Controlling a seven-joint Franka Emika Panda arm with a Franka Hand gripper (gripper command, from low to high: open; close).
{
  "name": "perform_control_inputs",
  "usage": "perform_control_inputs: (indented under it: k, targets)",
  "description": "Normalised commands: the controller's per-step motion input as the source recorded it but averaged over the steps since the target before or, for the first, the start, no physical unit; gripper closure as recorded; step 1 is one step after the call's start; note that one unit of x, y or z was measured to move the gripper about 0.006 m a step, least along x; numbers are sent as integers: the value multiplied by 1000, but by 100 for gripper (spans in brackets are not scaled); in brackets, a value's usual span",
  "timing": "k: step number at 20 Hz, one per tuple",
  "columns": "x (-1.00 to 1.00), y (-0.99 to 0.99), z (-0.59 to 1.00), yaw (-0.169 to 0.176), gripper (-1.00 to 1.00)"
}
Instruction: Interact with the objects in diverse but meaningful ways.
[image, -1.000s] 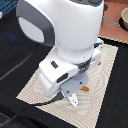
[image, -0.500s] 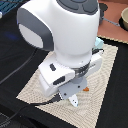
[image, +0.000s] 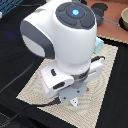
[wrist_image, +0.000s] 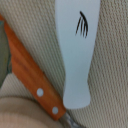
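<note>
My wrist view shows the white paddle (wrist_image: 77, 55) lying on the woven mat (wrist_image: 112, 75), just beside an orange-handled knife (wrist_image: 30, 67). I cannot tell how open the hand (image: 75, 101) is.

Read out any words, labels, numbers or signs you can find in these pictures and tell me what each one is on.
No readable text, brand or number appears in either view.
White elongated paddle-like piece: a black mark of curved strokes, a drawing, not letters.
Orange wooden cutlery handle: two pale rivets, no lettering.
White robot arm: a glowing blue light, no label.
</note>
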Motion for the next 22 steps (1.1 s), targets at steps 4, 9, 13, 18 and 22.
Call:
perform_control_inputs:
  k: [4, 9, 13, 18, 22]
  targets:
    - [184, -367, -253, -46, -100]
    - [163, -329, -282, -40, -100]
    - [145, -349, -278, -37, 100]
    - [155, -337, -254, -35, 100]
    - [223, -286, -195, -39, 100]
